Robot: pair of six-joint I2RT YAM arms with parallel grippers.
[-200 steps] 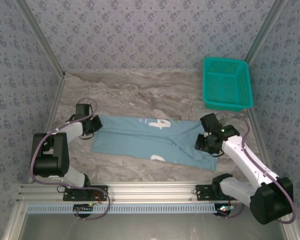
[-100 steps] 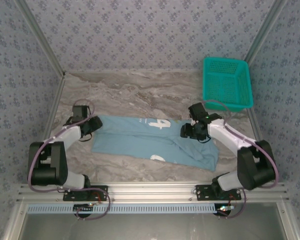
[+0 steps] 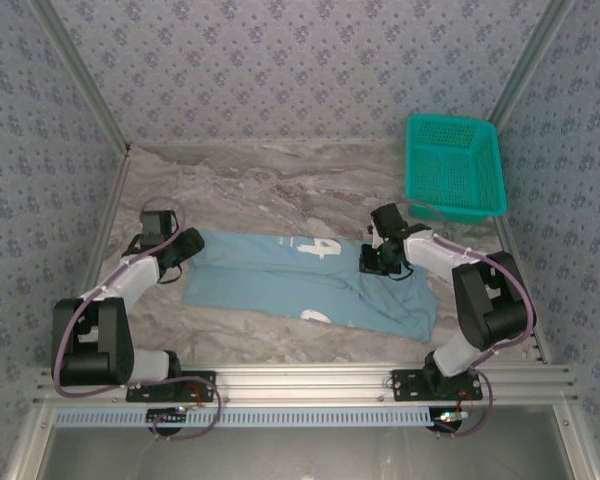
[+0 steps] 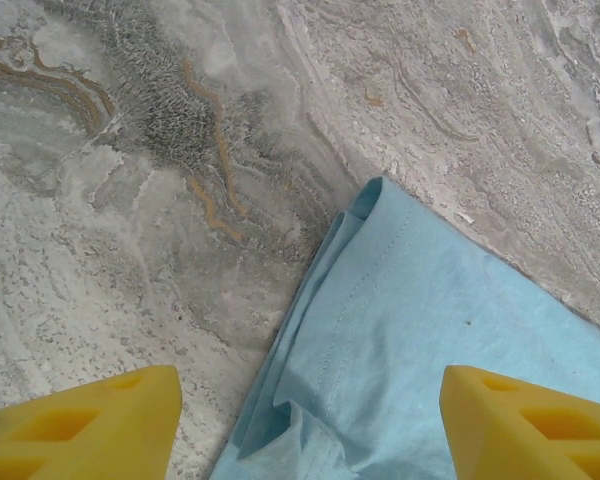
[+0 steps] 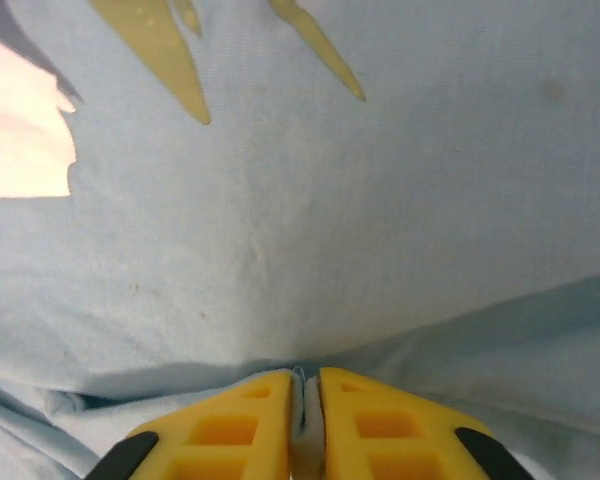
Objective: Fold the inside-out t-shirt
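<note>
The inside-out t-shirt [image 3: 280, 285] lies flat and partly folded across the middle of the marble table, light blue with whitish print marks. My left gripper [image 3: 187, 245] hovers at its far left corner, open. In the left wrist view the yellow fingertips [image 4: 80, 425] stand wide apart, and the shirt's folded corner [image 4: 400, 300] lies between them untouched. My right gripper [image 3: 373, 262] is down on the shirt's right part. In the right wrist view its jaws [image 5: 305, 400] are shut, pinching a thin fold of the blue cloth [image 5: 310, 250].
A teal mesh basket [image 3: 455, 165] stands at the back right, just beyond the right arm. Patterned walls close in the table [image 3: 280, 185] on three sides. An aluminium rail [image 3: 300, 385] runs along the near edge.
My right gripper has moved up and left along the shirt's right side and closed on a fold of cloth. My left gripper has opened at the left corner.
</note>
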